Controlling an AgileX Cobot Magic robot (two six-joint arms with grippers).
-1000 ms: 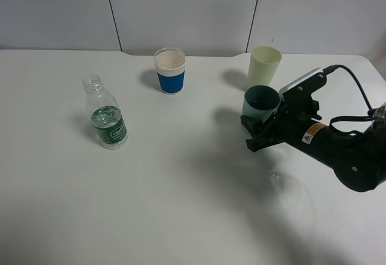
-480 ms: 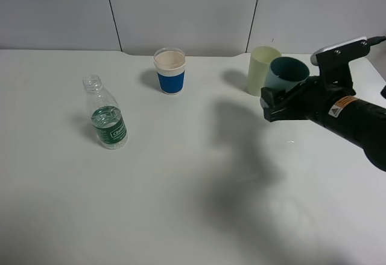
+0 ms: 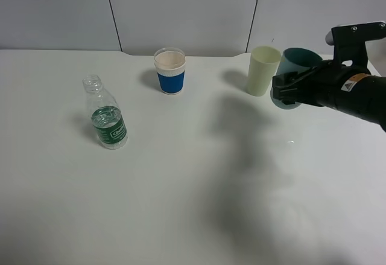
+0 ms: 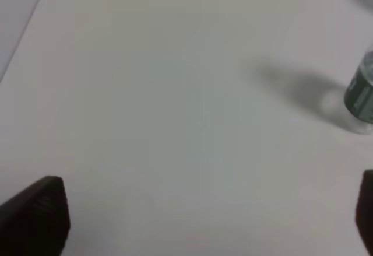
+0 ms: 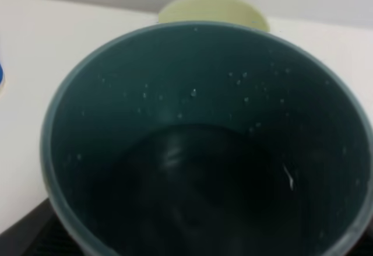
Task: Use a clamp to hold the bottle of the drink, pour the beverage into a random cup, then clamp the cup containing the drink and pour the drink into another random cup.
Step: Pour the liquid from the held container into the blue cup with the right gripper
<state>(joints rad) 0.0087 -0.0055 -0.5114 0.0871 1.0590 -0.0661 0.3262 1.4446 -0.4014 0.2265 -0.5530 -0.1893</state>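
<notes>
A clear plastic bottle [image 3: 105,117] with a green label stands uncapped on the left of the white table; its edge also shows in the left wrist view [image 4: 361,98]. My right gripper [image 3: 288,91] is shut on a teal cup [image 3: 295,66], held above the table just right of a pale yellow cup [image 3: 263,70]. In the right wrist view the teal cup [image 5: 198,151] fills the frame, with droplets on its inner wall, and the pale cup's rim [image 5: 213,11] shows behind it. My left gripper [image 4: 198,221] is open and empty, well apart from the bottle.
A paper cup with a blue sleeve [image 3: 170,70] stands at the back middle of the table [image 3: 193,174]. A wall of grey panels runs behind the table's far edge.
My right gripper has lifted the teal cup off the table and carried it up and to the right, to beside the pale yellow cup. The bottle and the other cups have not moved.
</notes>
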